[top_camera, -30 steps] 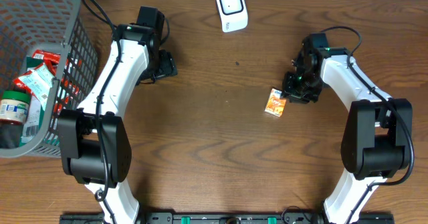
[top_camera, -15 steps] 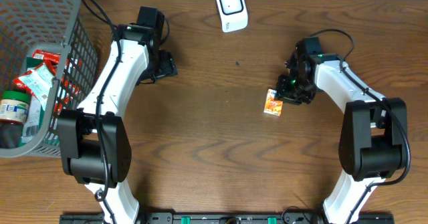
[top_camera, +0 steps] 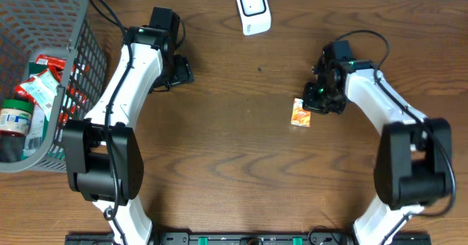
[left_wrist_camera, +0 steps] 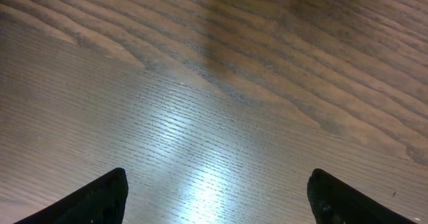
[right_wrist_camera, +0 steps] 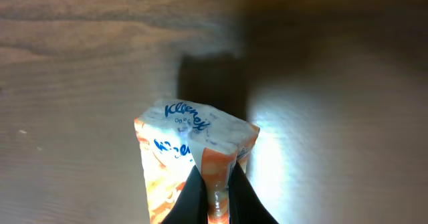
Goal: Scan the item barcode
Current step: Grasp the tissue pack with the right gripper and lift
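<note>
The tissue pack (top_camera: 300, 113) is a small soft pouch of glossy film, orange-patterned with a white end panel. It lies right of the table's middle, at about 3 o'clock in the overhead view. The right gripper (top_camera: 316, 102) meets it from the pack's 2 o'clock side. In the right wrist view, the right gripper (right_wrist_camera: 214, 184) has its two dark, tapering fingers (right_wrist_camera: 195, 196) pressed together on a thin crimped seam of the tissue pack (right_wrist_camera: 194, 137). The film puckers where they pinch, and blue script lettering shows on the white panel above. A blocky shadow falls on the wood just past the pack's far end. Whether the pack rests on the wood or hangs clear of it cannot be told.

The table (top_camera: 234, 164) is dark brown wood with long wavy grain and a low sheen. The scanner (top_camera: 253, 9) stands at the table's 12 o'clock edge, well apart from the pack — a rounded white block with a dark-rimmed window on its face.

The left gripper (top_camera: 183, 71) hangs over bare wood at about 10 o'clock. In its wrist view, the left gripper (left_wrist_camera: 219, 174) has its jaws spread wide with nothing between them, only two black wedge tips in the lower corners above pale, glare-streaked grain.

At 9 o'clock sits a grey plastic lattice basket (top_camera: 73, 33) holding crinkled red packets (top_camera: 47, 80) and a jar (top_camera: 14, 121) with a white label.
</note>
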Robot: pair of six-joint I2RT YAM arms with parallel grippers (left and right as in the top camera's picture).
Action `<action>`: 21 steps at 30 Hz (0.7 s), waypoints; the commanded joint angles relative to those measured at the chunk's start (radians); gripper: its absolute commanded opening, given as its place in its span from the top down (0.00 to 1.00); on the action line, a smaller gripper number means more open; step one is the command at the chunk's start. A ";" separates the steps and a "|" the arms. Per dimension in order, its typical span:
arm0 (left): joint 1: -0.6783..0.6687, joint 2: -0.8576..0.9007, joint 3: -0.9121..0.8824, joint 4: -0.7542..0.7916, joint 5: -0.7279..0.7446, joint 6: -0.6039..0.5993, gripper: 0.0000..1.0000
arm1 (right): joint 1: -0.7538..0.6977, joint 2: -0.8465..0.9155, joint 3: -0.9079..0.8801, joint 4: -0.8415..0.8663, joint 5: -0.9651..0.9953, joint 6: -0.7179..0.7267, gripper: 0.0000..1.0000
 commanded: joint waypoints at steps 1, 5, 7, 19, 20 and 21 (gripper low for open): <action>0.002 0.011 0.012 -0.005 -0.012 -0.006 0.14 | 0.041 -0.124 0.000 -0.043 0.287 0.002 0.99; 0.002 0.011 0.012 -0.005 -0.012 -0.006 0.14 | 0.126 -0.159 0.000 -0.124 0.620 0.062 0.99; 0.002 0.011 0.012 -0.005 -0.012 -0.006 0.14 | 0.166 -0.143 0.000 -0.142 0.720 0.090 0.99; 0.002 0.011 0.012 -0.005 -0.012 -0.006 0.14 | 0.334 0.045 0.000 -0.107 1.074 0.106 0.99; 0.002 0.011 0.012 -0.005 -0.012 -0.006 0.14 | 0.336 0.058 0.000 -0.098 1.069 0.107 0.99; 0.002 0.011 0.012 -0.005 -0.012 -0.006 0.15 | 0.340 0.070 0.000 -0.089 1.062 0.106 0.99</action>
